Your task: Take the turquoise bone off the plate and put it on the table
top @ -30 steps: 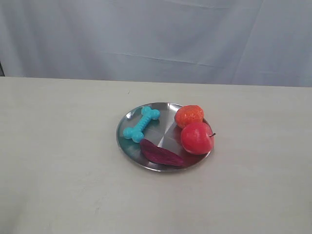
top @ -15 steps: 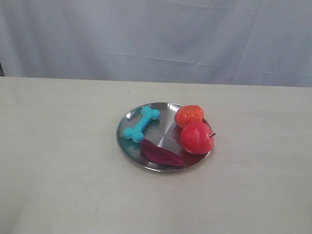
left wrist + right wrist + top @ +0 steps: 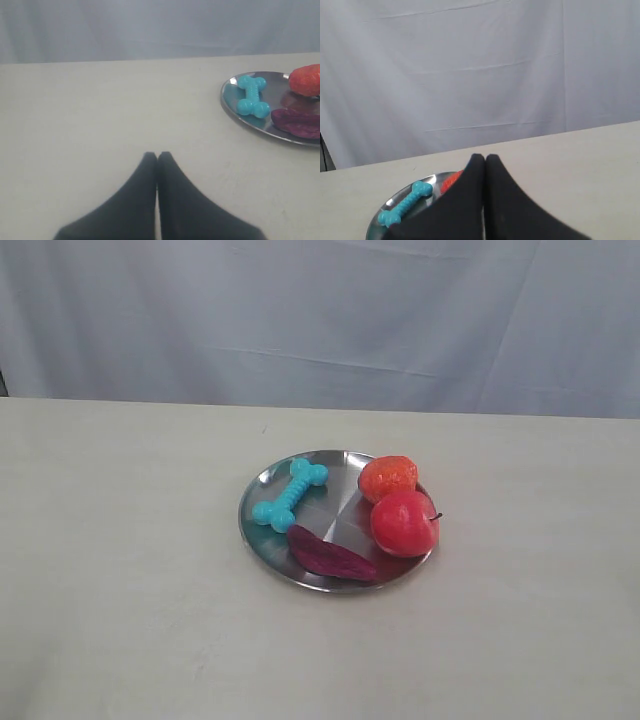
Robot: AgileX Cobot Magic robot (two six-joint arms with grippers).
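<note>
The turquoise bone (image 3: 288, 495) lies on the left part of the silver plate (image 3: 262, 535), at the middle of the beige table (image 3: 120, 570). The same bone (image 3: 252, 94) and plate (image 3: 250, 125) show in the left wrist view, far from my left gripper (image 3: 157, 156), which is shut with nothing in it. In the right wrist view my right gripper (image 3: 484, 158) is shut and empty, with the bone (image 3: 405, 201) and the plate (image 3: 384, 214) beyond it. Neither gripper appears in the exterior view.
On the plate also lie an orange-red strawberry-like fruit (image 3: 388, 477), a red apple (image 3: 403, 523) and a dark purple piece (image 3: 330, 554). A grey-white curtain (image 3: 320, 320) hangs behind the table.
</note>
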